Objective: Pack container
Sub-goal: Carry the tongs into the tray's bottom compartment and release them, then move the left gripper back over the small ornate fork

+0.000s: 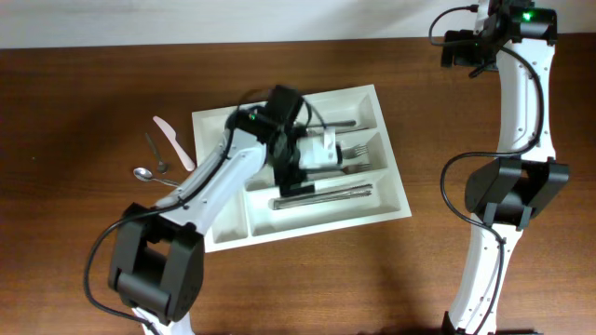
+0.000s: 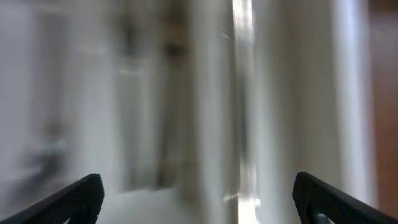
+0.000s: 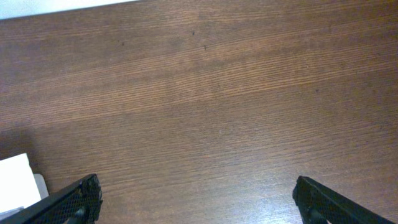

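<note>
Forks (image 1: 358, 149) are grouped in one tray (image 1: 216, 135) slot, by type probably; left claw (image 2: 196, 180) and right claw (image 3: 196, 183) are spread, empty.

no readable text, labels, brands or numbers anywhere

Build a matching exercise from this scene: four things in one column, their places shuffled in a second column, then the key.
Things
1. forks
2. knives
3. spoon
4. right gripper

Places
A. lying on the table, left of the tray
B. over the table, well to the right of the tray
C. the tray's middle long compartment
D. the tray's long compartment nearest the robot

Pairs: 1-C, 2-D, 3-A, 4-B
</note>
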Available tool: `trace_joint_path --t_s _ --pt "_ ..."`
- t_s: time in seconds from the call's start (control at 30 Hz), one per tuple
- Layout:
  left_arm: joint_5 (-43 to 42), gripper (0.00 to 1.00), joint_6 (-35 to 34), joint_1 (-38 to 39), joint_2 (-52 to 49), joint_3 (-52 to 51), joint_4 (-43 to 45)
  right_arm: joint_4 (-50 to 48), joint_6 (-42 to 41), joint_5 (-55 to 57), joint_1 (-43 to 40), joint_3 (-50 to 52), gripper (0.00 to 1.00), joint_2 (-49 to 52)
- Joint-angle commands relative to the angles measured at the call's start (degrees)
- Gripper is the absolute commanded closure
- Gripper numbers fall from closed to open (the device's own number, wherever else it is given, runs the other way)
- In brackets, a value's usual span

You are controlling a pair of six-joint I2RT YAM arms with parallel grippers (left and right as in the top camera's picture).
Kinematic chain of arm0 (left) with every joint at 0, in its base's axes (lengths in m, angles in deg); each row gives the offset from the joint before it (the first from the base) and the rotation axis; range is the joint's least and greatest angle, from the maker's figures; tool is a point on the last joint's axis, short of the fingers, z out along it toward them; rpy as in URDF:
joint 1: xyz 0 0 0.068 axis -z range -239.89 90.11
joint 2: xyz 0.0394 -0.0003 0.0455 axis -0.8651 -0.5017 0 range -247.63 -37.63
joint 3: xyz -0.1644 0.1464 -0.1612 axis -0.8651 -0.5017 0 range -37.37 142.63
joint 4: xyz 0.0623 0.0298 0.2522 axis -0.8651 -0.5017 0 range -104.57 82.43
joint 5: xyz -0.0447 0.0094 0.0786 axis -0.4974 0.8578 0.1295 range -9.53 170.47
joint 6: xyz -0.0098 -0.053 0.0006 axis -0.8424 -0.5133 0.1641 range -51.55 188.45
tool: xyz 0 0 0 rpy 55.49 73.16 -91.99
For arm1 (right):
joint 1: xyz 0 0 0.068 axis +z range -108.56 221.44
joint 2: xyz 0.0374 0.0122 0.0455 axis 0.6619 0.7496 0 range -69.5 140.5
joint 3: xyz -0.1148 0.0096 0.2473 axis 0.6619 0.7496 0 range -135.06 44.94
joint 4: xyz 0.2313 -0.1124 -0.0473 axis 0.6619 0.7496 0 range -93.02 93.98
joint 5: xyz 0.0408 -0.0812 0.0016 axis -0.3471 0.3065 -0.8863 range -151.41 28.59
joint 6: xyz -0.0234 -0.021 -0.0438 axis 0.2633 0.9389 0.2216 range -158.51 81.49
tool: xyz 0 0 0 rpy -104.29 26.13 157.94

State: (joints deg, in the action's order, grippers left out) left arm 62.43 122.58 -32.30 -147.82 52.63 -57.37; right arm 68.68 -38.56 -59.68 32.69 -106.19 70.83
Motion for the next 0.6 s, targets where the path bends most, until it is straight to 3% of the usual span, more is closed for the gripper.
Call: trace_joint_path --t_s 0.0,0.17,0.3,0.4,0.57 --pt "15.4 0.01 -7.9 -3.0 0.1 8.0 1.5 -0.1 -0.5 0.9 0.1 -0.8 0.01 -0.3" --pt "30.1 0.01 -16.1 -9.4 0.0 10.4 5.8 -0.1 -0.5 0.9 0.1 -0.8 0.01 -0.3" --pt "31.1 0.01 -34.3 -18.9 -1.2 10.4 5.4 -0.1 -0.5 0.9 0.1 -0.8 0.01 -0.3" --pt "27.1 0.01 -48.9 -26.1 -2.5 10.4 3.1 -0.1 -0.5 0.9 0.1 -0.8 0.01 -0.3" --pt "13.6 0.01 -50.9 -34.0 -3.7 10.4 -1.9 -0.1 -0.5 0.9 0.1 -0.8 0.01 -0.3"
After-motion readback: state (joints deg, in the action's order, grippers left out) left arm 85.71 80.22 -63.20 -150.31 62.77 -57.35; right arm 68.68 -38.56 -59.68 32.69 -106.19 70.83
